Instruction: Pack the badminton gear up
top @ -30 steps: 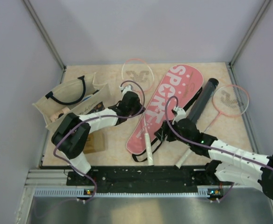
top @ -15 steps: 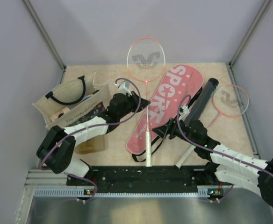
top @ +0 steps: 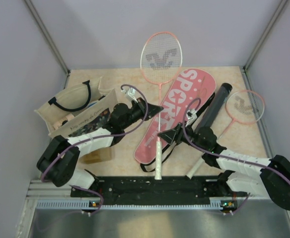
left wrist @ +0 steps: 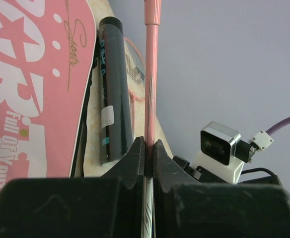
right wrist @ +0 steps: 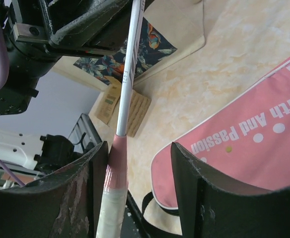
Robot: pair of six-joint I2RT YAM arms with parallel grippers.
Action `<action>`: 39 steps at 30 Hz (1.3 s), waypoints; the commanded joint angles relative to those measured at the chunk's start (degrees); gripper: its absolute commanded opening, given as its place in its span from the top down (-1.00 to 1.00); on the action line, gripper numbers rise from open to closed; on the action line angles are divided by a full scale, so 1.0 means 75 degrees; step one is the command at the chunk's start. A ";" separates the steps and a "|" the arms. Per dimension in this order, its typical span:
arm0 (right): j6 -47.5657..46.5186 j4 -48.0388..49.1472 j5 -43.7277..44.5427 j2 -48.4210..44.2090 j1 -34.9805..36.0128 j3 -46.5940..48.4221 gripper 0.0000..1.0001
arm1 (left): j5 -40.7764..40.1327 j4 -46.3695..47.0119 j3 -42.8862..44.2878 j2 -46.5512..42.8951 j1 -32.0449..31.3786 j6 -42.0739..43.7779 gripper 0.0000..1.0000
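My left gripper [top: 156, 110] is shut on the shaft of a pink-rimmed racket [top: 160, 54] and holds it off the table, head toward the back wall; the shaft shows in the left wrist view [left wrist: 149, 148]. My right gripper [top: 168, 135] is open, its jaws either side of that racket's pink-and-white handle [right wrist: 112, 168], which rests against one finger [right wrist: 83, 193]. The pink "SPORT" cover [top: 177, 106] lies flat beneath. The black tube [top: 214, 106] and the second racket [top: 244, 106] lie to the right. The shuttlecock is out of view.
A beige tote bag [top: 75, 106] with black handles stands at the left. A small brown cardboard box [top: 95, 154] lies near the front left. Grey walls close in the back and sides.
The left gripper has raised the racket, its head now higher against the back wall. The right gripper has moved left, bringing its open jaws around the racket's handle.
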 commanded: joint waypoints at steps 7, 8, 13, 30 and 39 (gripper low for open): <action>-0.0334 -0.1513 0.2113 -0.1260 -0.0057 0.1046 -0.30 | 0.0565 0.0351 0.0001 -0.0473 -0.0034 0.0473 1.00; -0.0405 -0.1690 0.2278 -0.1319 -0.0080 0.1175 -0.30 | 0.0612 0.0327 0.0001 -0.0509 -0.0034 0.0485 1.00; -0.0418 -0.1844 0.2479 -0.1110 -0.0489 0.1738 -0.28 | 0.0963 0.0257 -0.0023 -0.0591 -0.0104 0.0555 1.00; 0.0425 -0.0122 0.2315 0.0660 -0.0842 0.2489 0.29 | 0.1093 -0.0247 -0.0292 -0.0989 -0.0408 0.0672 1.00; 0.0860 0.0687 0.1940 0.1164 -0.0854 0.2313 0.81 | 0.1210 -0.0177 -0.0397 -0.1024 -0.0432 0.0602 1.00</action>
